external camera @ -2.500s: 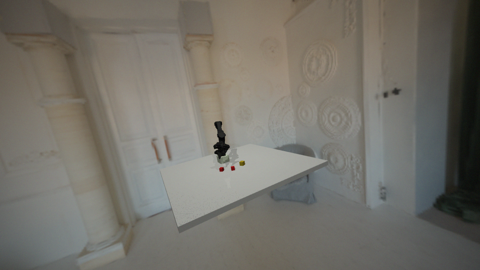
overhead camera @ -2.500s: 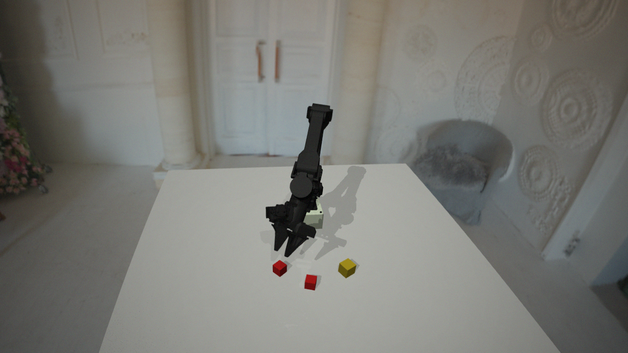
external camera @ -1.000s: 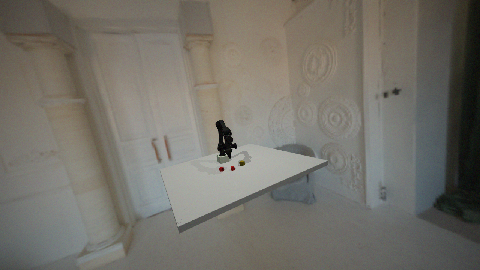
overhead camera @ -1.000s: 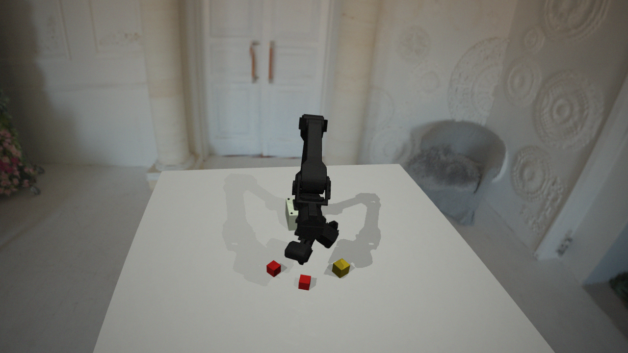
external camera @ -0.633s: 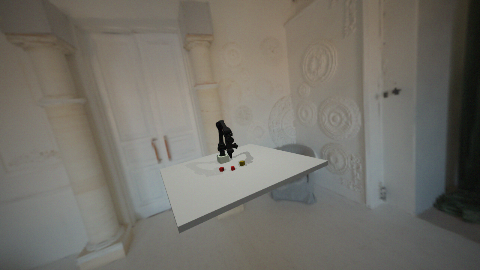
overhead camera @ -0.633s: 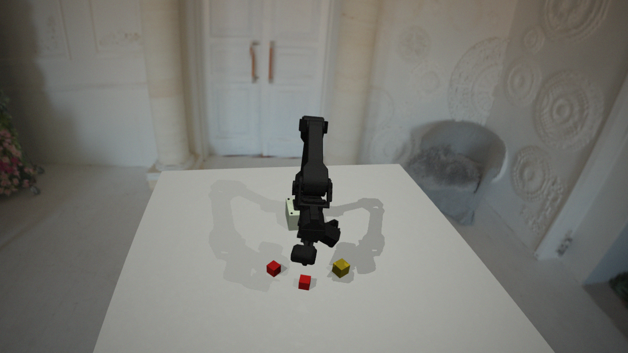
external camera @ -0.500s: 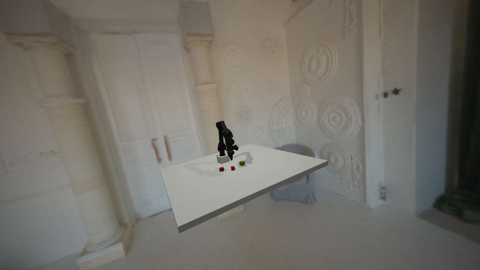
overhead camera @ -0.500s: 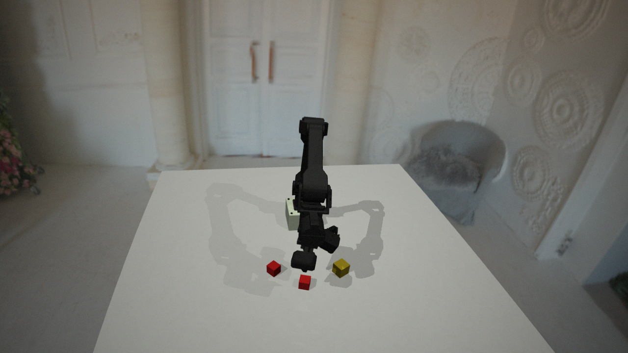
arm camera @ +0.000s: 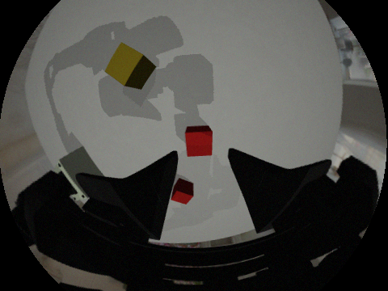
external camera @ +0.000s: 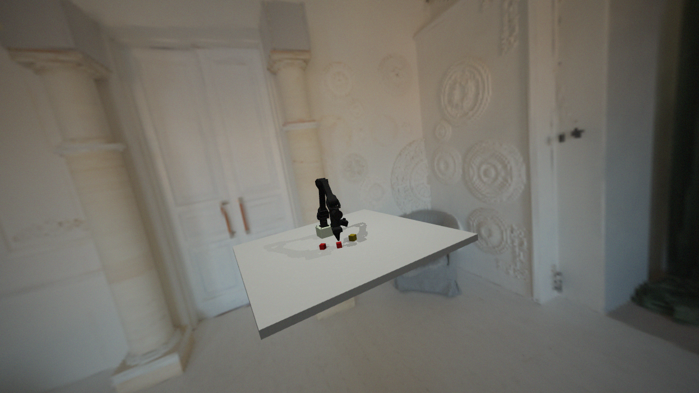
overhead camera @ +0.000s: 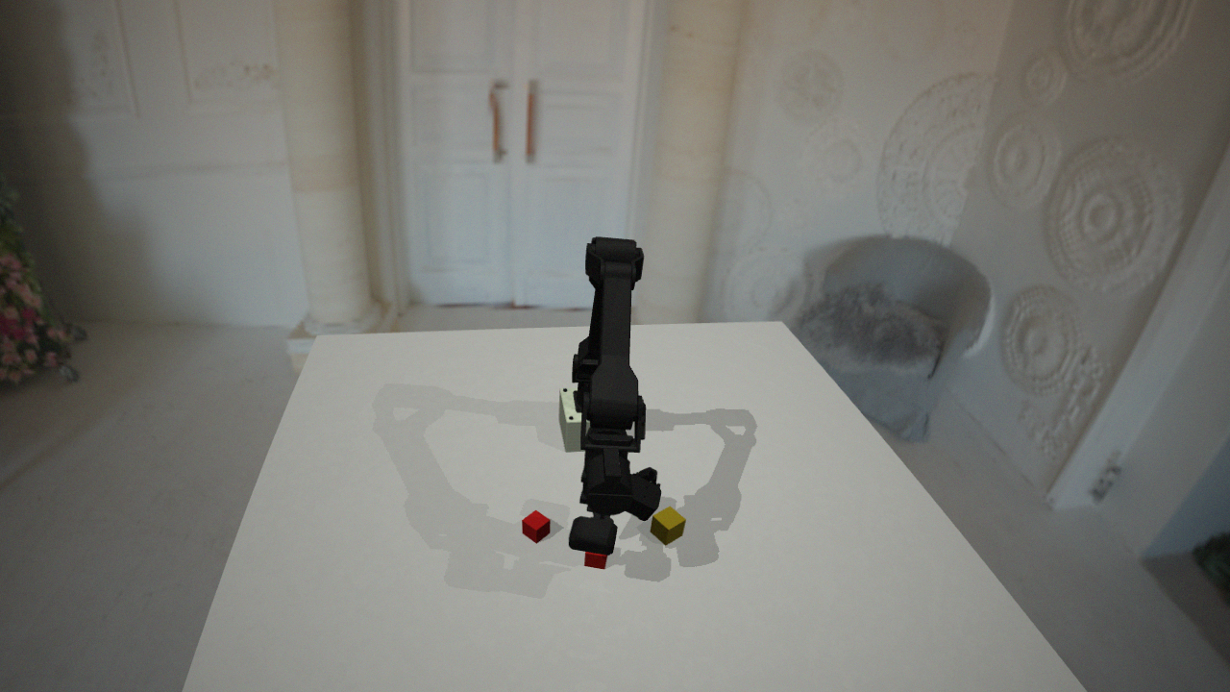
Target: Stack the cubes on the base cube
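Note:
My gripper point(external camera: 338, 238) point(arm camera: 203, 153) points down and is open, with nothing between its fingers. It hangs just above the front red cube point(overhead camera: 595, 559) point(external camera: 339, 244) point(arm camera: 199, 143), which shows between the fingertips in the wrist view and is partly hidden by the gripper in the top view. The other red cube point(overhead camera: 535, 526) point(external camera: 322, 246) point(arm camera: 183, 191) lies on the table to the left in the top and exterior views. The larger yellow base cube point(overhead camera: 668, 526) point(external camera: 352, 237) point(arm camera: 129, 65) sits to the right of the gripper in the top and exterior views. Its top is bare.
The pale arm mount block point(overhead camera: 571, 421) point(external camera: 322, 231) point(arm camera: 81, 162) stands behind the cubes on the white table point(overhead camera: 386, 619) point(external camera: 293, 293). The arm's own links cast grey shadows around the cubes.

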Motion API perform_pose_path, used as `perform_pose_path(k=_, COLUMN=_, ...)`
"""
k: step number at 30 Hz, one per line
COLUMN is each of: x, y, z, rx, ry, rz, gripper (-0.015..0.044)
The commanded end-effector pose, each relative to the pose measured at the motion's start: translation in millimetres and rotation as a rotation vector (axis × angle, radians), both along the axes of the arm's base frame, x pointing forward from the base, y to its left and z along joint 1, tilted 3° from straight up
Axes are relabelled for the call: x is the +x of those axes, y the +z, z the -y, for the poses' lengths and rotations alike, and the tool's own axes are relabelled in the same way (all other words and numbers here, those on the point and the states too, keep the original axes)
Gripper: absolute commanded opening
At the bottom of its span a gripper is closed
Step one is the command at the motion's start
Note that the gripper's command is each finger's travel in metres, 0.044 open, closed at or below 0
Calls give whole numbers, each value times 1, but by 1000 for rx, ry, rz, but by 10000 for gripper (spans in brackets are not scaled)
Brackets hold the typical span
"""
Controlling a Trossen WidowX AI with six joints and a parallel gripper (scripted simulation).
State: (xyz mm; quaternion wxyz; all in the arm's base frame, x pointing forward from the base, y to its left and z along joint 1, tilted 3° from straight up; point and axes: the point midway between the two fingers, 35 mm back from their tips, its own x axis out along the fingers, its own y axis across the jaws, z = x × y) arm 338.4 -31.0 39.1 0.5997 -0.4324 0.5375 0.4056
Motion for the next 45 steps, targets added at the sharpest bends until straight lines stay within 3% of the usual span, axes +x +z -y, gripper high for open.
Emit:
perform_pose_path(k=1, x=-2, y=-8, z=-1, rx=4, ry=4, rz=-11, gripper=265)
perform_pose_path(k=23, x=1, y=-40, z=-2, rx=5, ry=4, rz=-11, gripper=265)
perform_pose_path(k=29, x=1, y=-40, z=-2, rx=5, ry=4, rz=-11, gripper=108)
perform_pose_path(k=45, x=3, y=-5, z=0, rx=4, ry=4, rz=-10, gripper=105)
